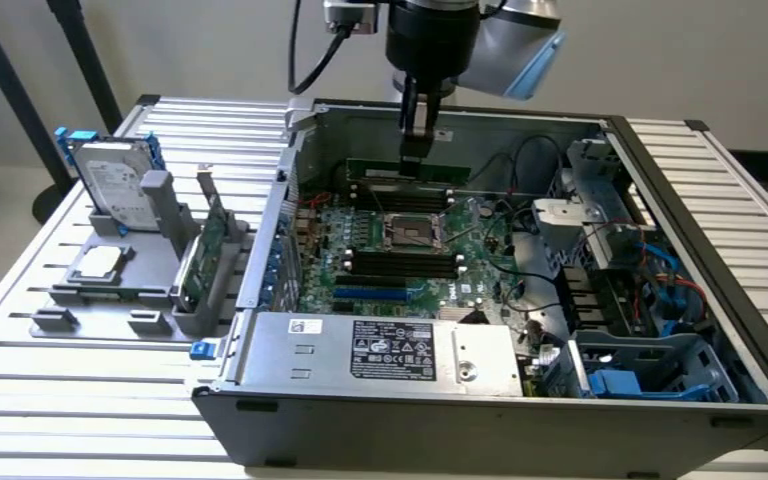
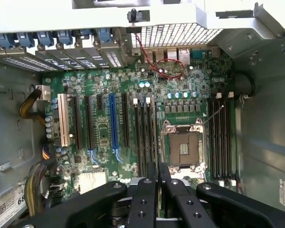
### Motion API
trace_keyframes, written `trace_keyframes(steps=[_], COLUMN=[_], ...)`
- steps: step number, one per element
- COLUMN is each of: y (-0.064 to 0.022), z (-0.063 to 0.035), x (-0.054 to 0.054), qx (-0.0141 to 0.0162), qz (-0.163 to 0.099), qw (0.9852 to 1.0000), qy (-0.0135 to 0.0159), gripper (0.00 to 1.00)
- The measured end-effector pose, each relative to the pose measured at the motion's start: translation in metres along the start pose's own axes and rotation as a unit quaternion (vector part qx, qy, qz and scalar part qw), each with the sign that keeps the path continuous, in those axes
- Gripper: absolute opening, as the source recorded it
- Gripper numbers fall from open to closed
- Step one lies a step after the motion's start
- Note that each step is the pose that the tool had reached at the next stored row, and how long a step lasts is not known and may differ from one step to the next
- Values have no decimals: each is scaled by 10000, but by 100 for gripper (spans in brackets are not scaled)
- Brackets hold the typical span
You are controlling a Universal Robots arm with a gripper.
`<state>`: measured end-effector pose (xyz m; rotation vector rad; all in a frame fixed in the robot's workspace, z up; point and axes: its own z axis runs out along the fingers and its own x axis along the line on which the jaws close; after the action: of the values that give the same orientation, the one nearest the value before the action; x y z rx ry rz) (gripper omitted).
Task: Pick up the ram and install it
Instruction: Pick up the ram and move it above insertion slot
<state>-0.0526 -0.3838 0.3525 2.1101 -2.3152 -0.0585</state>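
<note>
From where I stand, the gripper (image 1: pixel 416 148) has its fingers pinched nearly together on the top edge of the ram (image 1: pixel 377 168). The ram hangs level directly beneath it, just above the black slots (image 1: pixel 398 192) at the motherboard's (image 1: pixel 357 228) far edge.

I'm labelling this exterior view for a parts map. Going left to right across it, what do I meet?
hard drive with blue rails → green expansion card → the ram in the shut gripper → blue drive cage
</note>
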Motion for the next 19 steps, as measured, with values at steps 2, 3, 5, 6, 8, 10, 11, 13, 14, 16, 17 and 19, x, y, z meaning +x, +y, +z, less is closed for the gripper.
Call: trace_keyframes(steps=[2,3,5,6,8,10,11,13,14,16,17,19], y=[-6,-10,-19,-26,-40,-48,-50,-54,-54,-54,-54,-54], z=[19,29,50,61,83,105,115,134,141,150,150,151], x=[-8,-12,-20,-28,-56,-88,-99,-108,-110,-113,-113,-113], qx=[3,5,6,8,9,11,11,14,19,27,27,27], qz=[38,59,103,121,135,139,140,139,140,139,139,140], qw=[10000,10000,9999,9999,9999,9999,9999,9999,9999,9999,9999,9999], qy=[26,36,50,56,69,82,88,93,93,92,92,92], gripper=[13,13,13,13,13,13,13,13,13,13,13,13])
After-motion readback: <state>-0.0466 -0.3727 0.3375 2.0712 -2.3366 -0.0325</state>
